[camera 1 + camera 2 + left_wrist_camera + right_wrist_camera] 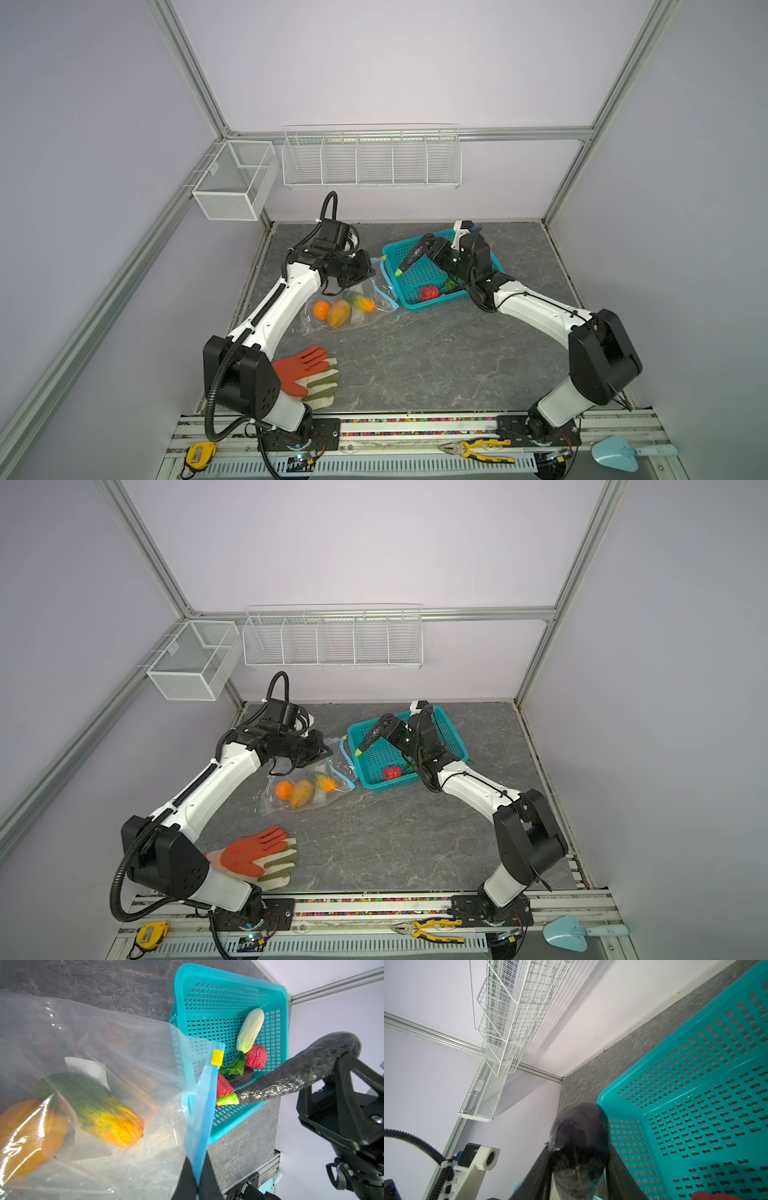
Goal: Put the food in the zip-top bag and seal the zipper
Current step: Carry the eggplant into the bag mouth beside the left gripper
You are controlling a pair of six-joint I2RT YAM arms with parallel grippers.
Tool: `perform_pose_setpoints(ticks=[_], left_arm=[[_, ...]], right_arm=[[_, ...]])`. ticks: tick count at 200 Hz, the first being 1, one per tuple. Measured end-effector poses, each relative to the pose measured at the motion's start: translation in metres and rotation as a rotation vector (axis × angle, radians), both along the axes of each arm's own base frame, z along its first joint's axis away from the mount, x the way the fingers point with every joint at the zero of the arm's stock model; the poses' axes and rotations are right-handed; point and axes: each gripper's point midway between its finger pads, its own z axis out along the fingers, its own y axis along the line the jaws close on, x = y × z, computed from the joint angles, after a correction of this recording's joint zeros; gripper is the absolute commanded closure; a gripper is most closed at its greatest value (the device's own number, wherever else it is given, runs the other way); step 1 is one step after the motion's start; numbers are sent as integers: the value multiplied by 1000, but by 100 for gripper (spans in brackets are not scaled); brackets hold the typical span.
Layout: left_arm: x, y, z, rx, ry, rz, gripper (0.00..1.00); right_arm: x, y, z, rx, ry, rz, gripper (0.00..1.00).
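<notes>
**Eggplant in the air over basket, bag pinched at zipper**

On front rail: tape measure, pliers, trowel. Just behind, on table by left arm base: gloves, orange one lying over green-striped one.

Mid-table, left of centre: bag, closed end flat on table, mouth side raised toward basket. Inside bag, in both top views: orange, papaya, green-to-orange piece, bunched together and touching. In left wrist view, white label patch visible through plastic behind green-to-orange piece.

At left gripper: jaws pressed together on zipper, blue strip pinched between fingers. Yellow slider further along strip, at end next to basket corner. Mouth apparently open, not fully clear.

Right of bag, just beside it: basket. Inside, crowded along near wall per left wrist view: white-green piece, pink-red piece, green leaf, dark piece, red piece. In top views only red piece and some green visible, rest hidden under right arm.

At right gripper: jaws part-spread, clamped on fat end of eggplant. Eggplant clear of basket floor, tilted, green stem end down and toward bag.

On back wall: wire rack. On left frame rail: mesh box.
</notes>
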Motion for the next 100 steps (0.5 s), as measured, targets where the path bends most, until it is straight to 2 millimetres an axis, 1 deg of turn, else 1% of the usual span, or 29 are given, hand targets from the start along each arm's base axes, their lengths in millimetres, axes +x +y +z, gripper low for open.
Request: perform_pose_setpoints(ticks=[21,55,80,100], left_arm=[[0,-1,0,-4,-1,-1,100],[1,-2,2,-15,-5,-4,100],[2,-4,4,-27,-8,-4,100],[3,-5,4,-31,-10,-5,100]], right_arm=[[0,4,7,11,-13,6,60],[-7,16,14,22,-31,32,59],[-13,28,17,28,-37,58,58],[-19,42,18,34,-41,86,58]])
